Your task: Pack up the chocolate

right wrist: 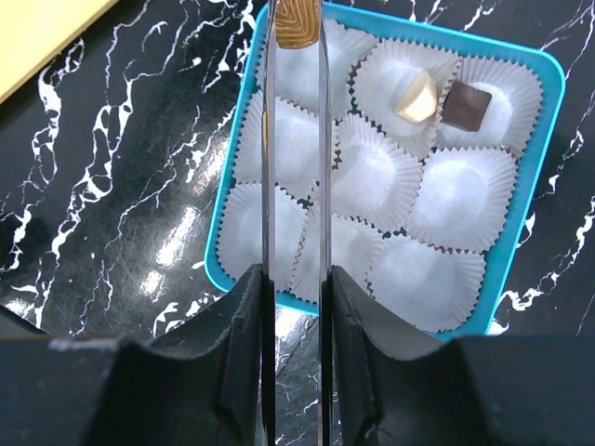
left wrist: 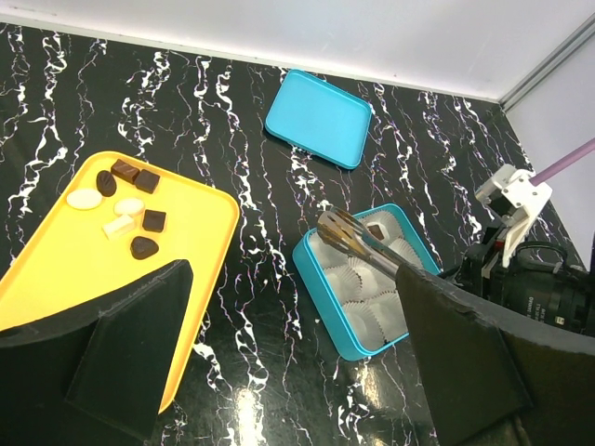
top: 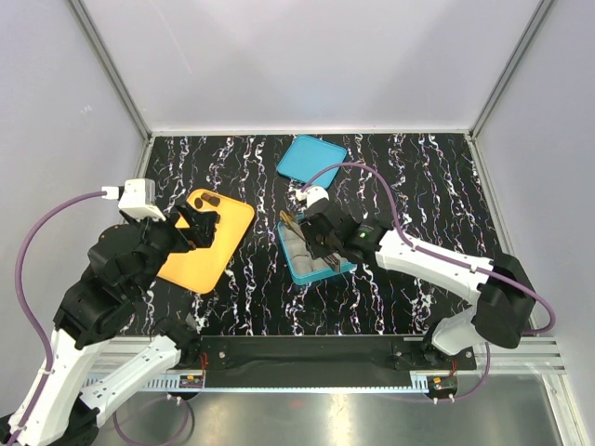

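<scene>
Several chocolate pieces (left wrist: 130,204), dark brown and pale cream, lie at the far end of a yellow tray (left wrist: 200,242). A teal box (right wrist: 548,139) holds white paper cups. One cup holds a cream piece (right wrist: 416,98) and the cup beside it a dark piece (right wrist: 465,104). My right gripper (right wrist: 296,279) is shut on metal tongs (right wrist: 297,23), whose tips hang over the box's far cups with nothing between them. My left gripper (left wrist: 290,307) is open and empty, above the tray. In the top view it (top: 200,226) hovers over the tray (top: 209,255).
The box's teal lid (left wrist: 318,119) lies flat on the black marbled table behind the box, also in the top view (top: 311,158). White enclosure walls stand close on three sides. The right arm (top: 437,260) stretches across the table's right half.
</scene>
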Robot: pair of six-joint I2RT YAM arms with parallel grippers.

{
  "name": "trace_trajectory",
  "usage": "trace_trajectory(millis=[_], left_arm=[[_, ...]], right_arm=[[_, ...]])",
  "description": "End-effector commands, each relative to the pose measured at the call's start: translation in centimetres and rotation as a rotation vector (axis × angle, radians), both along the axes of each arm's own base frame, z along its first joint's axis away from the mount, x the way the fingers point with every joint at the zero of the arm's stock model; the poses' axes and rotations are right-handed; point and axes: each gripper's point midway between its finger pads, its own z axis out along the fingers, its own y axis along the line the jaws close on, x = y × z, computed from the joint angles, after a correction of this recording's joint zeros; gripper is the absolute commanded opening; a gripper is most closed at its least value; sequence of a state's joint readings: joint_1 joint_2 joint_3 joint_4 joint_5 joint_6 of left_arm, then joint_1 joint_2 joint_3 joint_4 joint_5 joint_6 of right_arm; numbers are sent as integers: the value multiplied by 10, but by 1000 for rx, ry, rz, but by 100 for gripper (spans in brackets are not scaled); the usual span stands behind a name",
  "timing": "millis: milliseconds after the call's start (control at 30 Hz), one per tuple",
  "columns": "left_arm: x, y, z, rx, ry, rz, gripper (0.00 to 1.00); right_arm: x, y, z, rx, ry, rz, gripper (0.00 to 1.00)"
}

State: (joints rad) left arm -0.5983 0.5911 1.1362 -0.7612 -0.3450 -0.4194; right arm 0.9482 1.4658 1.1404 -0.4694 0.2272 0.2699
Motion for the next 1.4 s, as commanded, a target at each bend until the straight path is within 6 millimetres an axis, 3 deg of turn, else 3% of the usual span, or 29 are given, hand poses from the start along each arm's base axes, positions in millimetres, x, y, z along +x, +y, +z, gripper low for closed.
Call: trace_trajectory(millis=[0,533,767,933,1200,1233,1367], left_arm=[[2,-6,10,-35,-31,-18,99],[1,-4,10,-23,-30,-16,99],[4,-6,8,-18,-30,-17,99],[8,-10,-3,5,-7,-23,99],[28,-22,-37,85,88,-23,99],[31,-20,-38,93,92,-10,99],[41,-21,-29,78,63,-21,99]], right_arm=[[10,-3,1,9,-18,-56,34],[13,-7,-10,-17,17,-94,44],[14,-9,-2,-14,3,-104,47],[19,-9,10,-21,-27,-103,47],[37,19,38,21,-61,-63,48],[38,28,45,47,-58,-44,48],[44,57,45,87,-53,32,48]])
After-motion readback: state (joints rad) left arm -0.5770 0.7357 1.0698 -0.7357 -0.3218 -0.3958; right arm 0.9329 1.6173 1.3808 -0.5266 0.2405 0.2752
